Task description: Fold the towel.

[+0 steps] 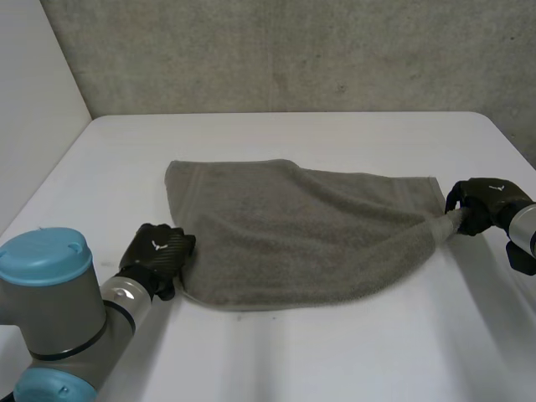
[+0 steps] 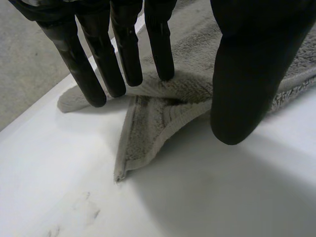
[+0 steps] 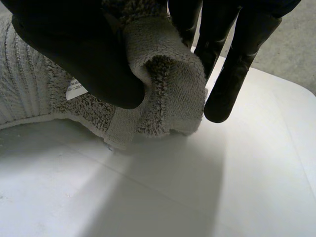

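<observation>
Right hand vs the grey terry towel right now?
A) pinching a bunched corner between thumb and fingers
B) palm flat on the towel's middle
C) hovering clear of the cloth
A: in the right wrist view the right hand has its thumb and fingers closed on a bunched corner of the grey terry towel, just above the white table.

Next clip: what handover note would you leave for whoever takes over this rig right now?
Left hand: open, straight fingers resting on the towel at its near left corner.
Right hand: shut on the towel's bunched right corner.
Towel: spread on the white table, pulled to a point at the right hand.
Done: both ends reached.
Left: the fold itself.
</observation>
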